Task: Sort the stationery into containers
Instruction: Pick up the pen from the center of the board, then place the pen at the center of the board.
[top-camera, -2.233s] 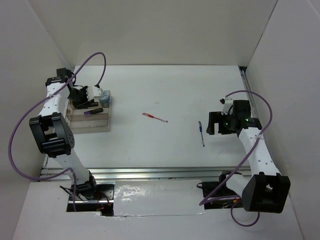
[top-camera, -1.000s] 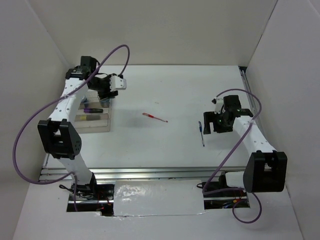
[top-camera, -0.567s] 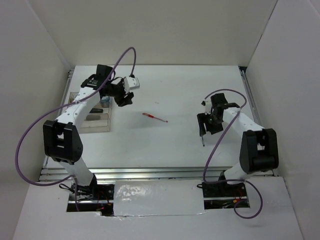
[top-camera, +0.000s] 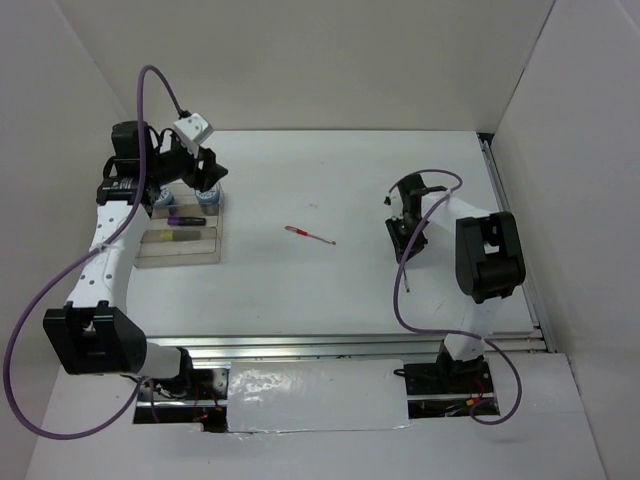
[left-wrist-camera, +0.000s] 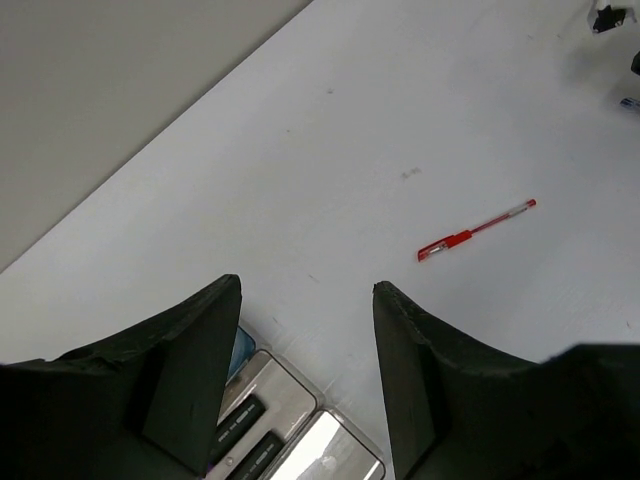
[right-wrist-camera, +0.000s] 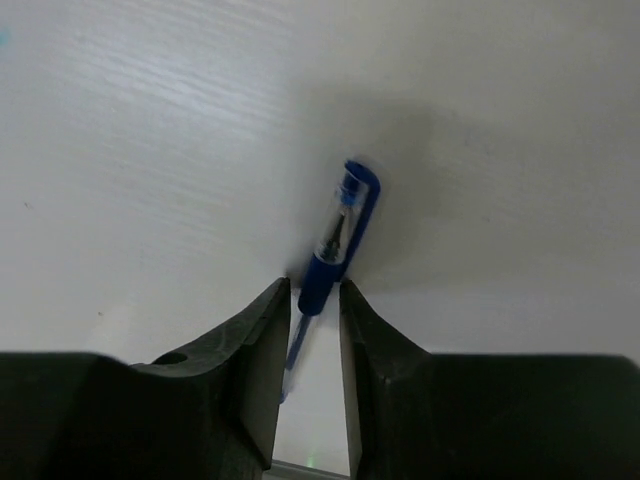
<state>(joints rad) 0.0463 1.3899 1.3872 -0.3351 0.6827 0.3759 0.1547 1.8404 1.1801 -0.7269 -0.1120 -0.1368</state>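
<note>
R gripper (right-wrist-camera: 315, 288) is down on the blue pen (right-wrist-camera: 340, 225), over toward the right edge of the counter (top-camera: 330, 170), abt halfway btw the near and far edges. Jaws are pulled in to a narrow slot w/ the pen's dark-blue grip section sitting in it. One pad looks to be touching the barrel, the other side I can't tell, so no idea if it's actually clamped.

Pen's a thin hard plastic stick and prob weighs next to nothing. The barrel looks smooth, so imo it'll swivel or slip if pinched on the clear part. The grip section is the better spot, tho it's toward the cap end, so the long barrel end might droop on the lift.

L gripper (left-wrist-camera: 305, 300) is partly open w/ nothing in it, hovering over the organiser tray (top-camera: 178, 258) by the left edge, nearer the far-left corner. Purple highlighter (top-camera: 186, 220) and yellow highlighter (top-camera: 176, 237) lie in tray compartments, w/ two blue rolls (left-wrist-camera: 243, 350) at the tray's far end. Red pen (left-wrist-camera: 476, 228) lies loose mid-counter, well apart from both grippers.
</note>
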